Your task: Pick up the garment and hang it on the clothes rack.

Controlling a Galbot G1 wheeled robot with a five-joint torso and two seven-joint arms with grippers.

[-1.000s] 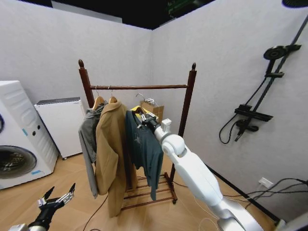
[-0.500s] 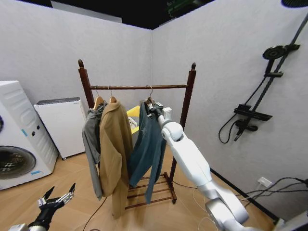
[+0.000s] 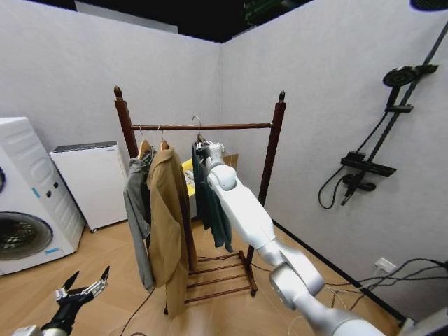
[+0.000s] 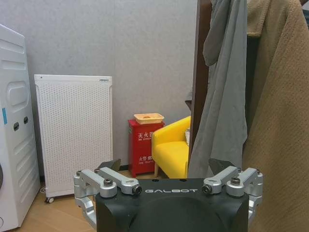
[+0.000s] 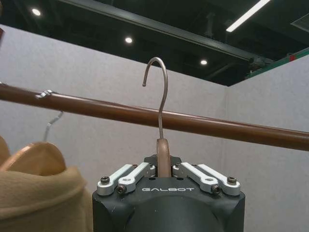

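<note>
The dark teal-blue garment (image 3: 212, 199) hangs from its wooden hanger (image 5: 163, 152) right of the tan coat. My right gripper (image 3: 208, 148) (image 5: 163, 166) is shut on the hanger's neck just under the clothes rack (image 3: 276, 150) bar (image 5: 203, 124). The metal hook (image 5: 161, 92) (image 3: 198, 120) crosses the bar, and its curve stands above the bar, not resting on it. Low at the left my left gripper (image 3: 82, 288) (image 4: 166, 166) is open and holds nothing.
A grey hooded jacket (image 3: 136, 210) (image 4: 227, 96) and a long tan coat (image 3: 168, 220) (image 5: 38, 193) hang at the rack's left end. Washing machine (image 3: 24, 203), white appliance (image 3: 87, 178), yellow chair (image 4: 171, 150) and red box (image 4: 144, 145) stand behind. A shower set (image 3: 378, 140) and floor cables (image 3: 413, 269) are on the right.
My right arm has lifted the garment and swung it left along the bar. The hook has risen from below the bar to above it. The left arm has not moved.
</note>
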